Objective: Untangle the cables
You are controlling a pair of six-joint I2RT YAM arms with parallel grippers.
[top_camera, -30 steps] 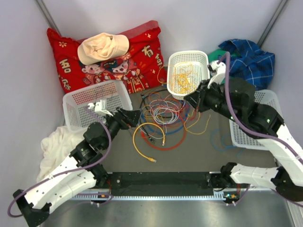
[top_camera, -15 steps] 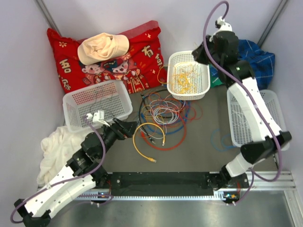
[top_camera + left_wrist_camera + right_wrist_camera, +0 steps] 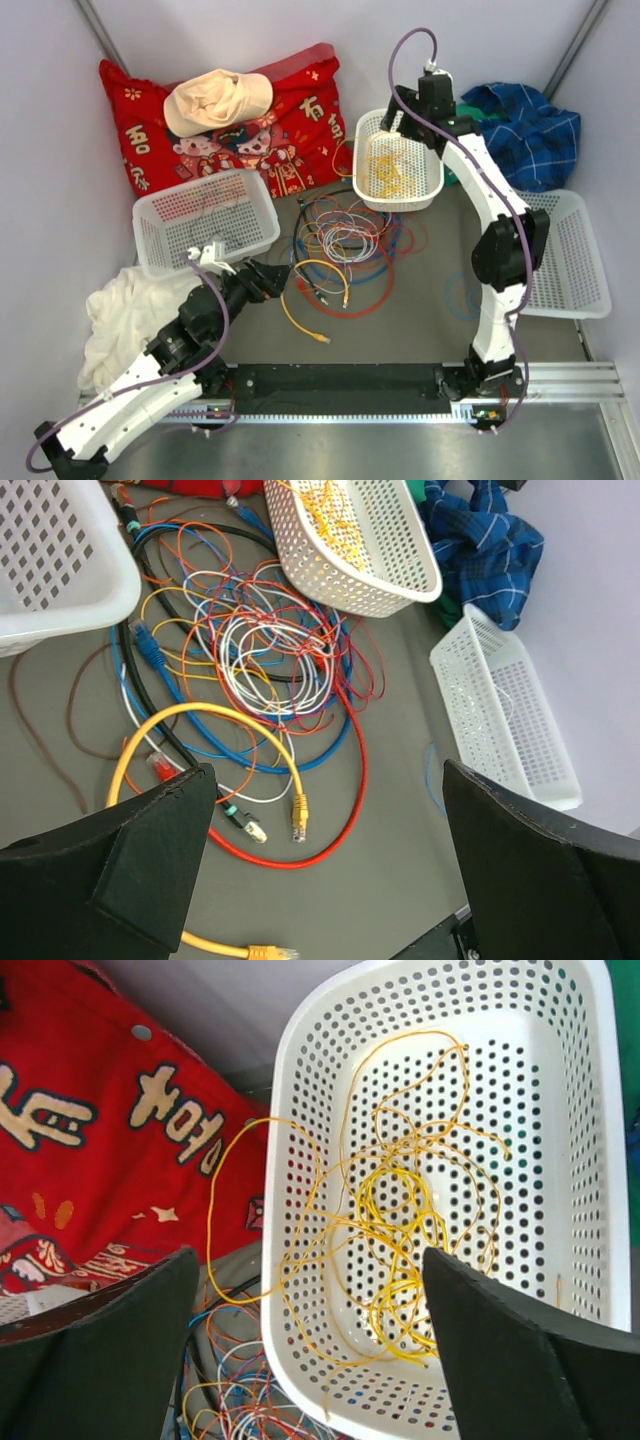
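**L arm nearer the tangle; R arm out over far basket**

The cables (image 3: 345, 245) sit in a loose round heap on the bench (image 3: 420, 310), no clear long axis. The heap is just ahead & right of the left gripper (image 3: 327, 770), and the thick yellow loop (image 3: 300, 290) is the nearest strand. That gripper is wide open & empty, arm low, folded, aimed at heap. The right gripper (image 3: 310, 1260) has jaws apart, holding nothing, arm stretched over the white basket (image 3: 432, 185) w/ thin yellow wires (image 3: 400, 1220) inside. Probably L reaches next.
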